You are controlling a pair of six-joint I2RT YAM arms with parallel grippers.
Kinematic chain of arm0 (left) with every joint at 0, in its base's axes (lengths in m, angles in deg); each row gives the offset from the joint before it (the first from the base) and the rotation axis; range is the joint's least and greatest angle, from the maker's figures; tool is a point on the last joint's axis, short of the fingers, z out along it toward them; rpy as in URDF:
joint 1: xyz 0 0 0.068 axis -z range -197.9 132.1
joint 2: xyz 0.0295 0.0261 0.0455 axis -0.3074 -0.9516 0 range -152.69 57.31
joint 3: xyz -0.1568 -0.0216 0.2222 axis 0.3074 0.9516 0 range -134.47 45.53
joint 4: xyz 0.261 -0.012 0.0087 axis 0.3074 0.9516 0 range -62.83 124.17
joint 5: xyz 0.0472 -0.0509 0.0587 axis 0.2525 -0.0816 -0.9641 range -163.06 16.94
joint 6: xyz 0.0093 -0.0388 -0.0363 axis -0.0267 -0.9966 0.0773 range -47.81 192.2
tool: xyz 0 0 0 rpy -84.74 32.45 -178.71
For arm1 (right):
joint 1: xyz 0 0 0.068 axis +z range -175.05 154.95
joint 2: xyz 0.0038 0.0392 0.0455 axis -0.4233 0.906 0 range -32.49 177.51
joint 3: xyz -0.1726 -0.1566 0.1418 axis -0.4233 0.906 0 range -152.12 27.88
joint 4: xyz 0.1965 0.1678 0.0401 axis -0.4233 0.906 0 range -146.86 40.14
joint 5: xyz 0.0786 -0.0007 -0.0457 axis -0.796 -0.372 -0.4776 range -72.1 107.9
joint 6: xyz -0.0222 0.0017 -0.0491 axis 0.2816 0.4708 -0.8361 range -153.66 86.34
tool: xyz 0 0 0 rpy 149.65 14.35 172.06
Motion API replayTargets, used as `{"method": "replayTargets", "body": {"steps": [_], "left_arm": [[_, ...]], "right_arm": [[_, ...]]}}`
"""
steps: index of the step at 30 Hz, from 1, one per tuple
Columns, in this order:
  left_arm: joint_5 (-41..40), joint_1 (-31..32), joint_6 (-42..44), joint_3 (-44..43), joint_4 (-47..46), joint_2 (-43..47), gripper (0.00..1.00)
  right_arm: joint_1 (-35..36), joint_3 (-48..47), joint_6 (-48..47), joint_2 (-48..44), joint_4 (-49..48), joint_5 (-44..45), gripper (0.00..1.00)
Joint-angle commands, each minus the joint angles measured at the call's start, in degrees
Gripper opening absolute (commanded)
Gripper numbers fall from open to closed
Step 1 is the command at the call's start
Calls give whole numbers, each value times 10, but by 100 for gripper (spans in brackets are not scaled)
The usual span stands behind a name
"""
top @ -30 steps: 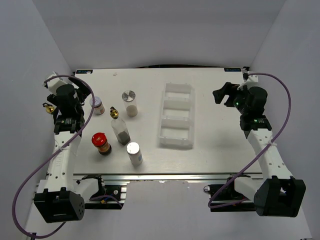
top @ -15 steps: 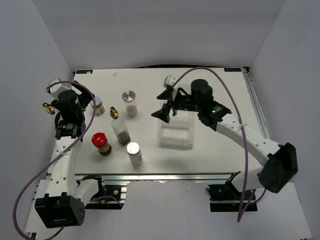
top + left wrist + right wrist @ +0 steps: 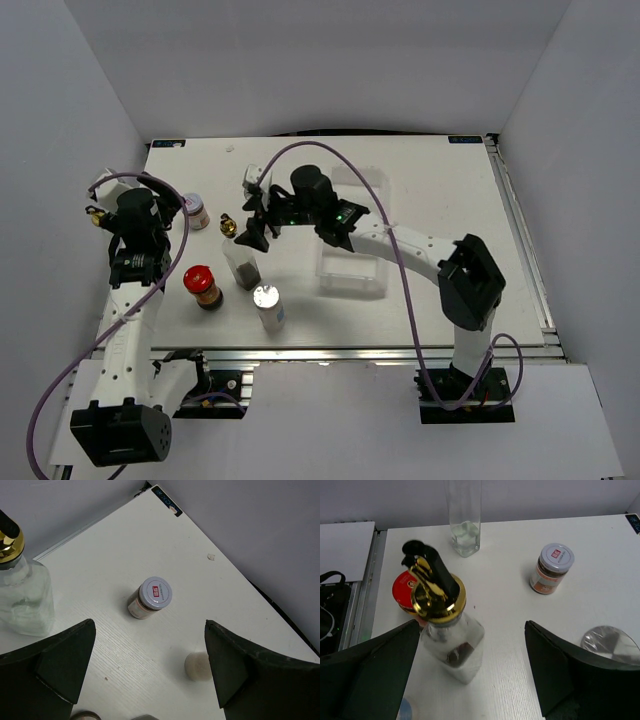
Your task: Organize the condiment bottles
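My right gripper [image 3: 255, 222] reaches across the table and is open. Its fingers stand just short of a glass bottle with a gold pourer [image 3: 445, 630], apart from it; the bottle also shows in the top view [image 3: 243, 265]. My left gripper [image 3: 165, 205] is open and empty, a little short of the white-lidded jar [image 3: 150, 597], which the top view also shows [image 3: 197, 212]. The second gold-topped bottle [image 3: 22, 595] stands at the table's left edge. The red-capped jar [image 3: 201, 286] and one silver-lidded shaker [image 3: 268, 306] stand near the front. The other shaker's lid [image 3: 612, 645] is under my right arm.
The white compartmented tray [image 3: 352, 272] lies right of centre, partly covered by my right arm. A small cream round thing [image 3: 197, 666] sits on the table by my left gripper's right finger. The table's back-left corner [image 3: 162, 497] is near.
My right arm has swung from the far right, across the tray, to the bottles on the left and is now just short of the gold-topped bottle. My left arm has shifted slightly.
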Motion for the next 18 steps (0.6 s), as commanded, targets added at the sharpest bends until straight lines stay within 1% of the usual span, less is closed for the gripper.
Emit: {"method": "replayTargets", "body": {"steps": [1, 4, 7, 8, 9, 10, 11, 12, 13, 14, 15, 16, 17, 18], "left_arm": [[-19, -1, -7, 5, 12, 21, 98], [-31, -1, -10, 4, 19, 27, 98], [-41, -1, -14, 8, 23, 31, 98], [-42, -1, -14, 9, 24, 33, 98], [-42, 0, -14, 9, 24, 33, 98], [-47, 0, -15, 10, 25, 33, 98], [-49, 0, -15, 8, 26, 33, 98], [-51, -1, -16, 7, 28, 30, 98], [-52, -1, -16, 6, 30, 30, 98], [-52, -1, -14, 6, 28, 30, 98], [-51, 0, -13, 7, 27, 31, 98], [-50, 0, -13, 8, 27, 32, 98], [-49, 0, -13, 9, 26, 33, 98], [-49, 0, -13, 10, 26, 35, 98]], "right_arm": [[14, -57, 19, 27, -46, 3, 89], [17, -81, 38, 49, -51, -20, 89], [24, -92, 42, 68, -58, -14, 89], [24, -98, 48, 72, -61, -12, 89], [25, -101, 52, 76, -63, -12, 86], [25, -104, 55, 83, -63, -11, 80], [25, -107, 59, 84, -61, -11, 63], [25, -111, 61, 84, -58, -13, 53], [26, -111, 61, 83, -57, -16, 45], [26, -112, 58, 79, -56, -23, 32], [26, -114, 47, 77, -45, -38, 25], [27, -114, 44, 70, -42, -41, 11], [26, -114, 44, 65, -39, -45, 3], [25, -112, 42, 52, -35, -44, 0]]}}
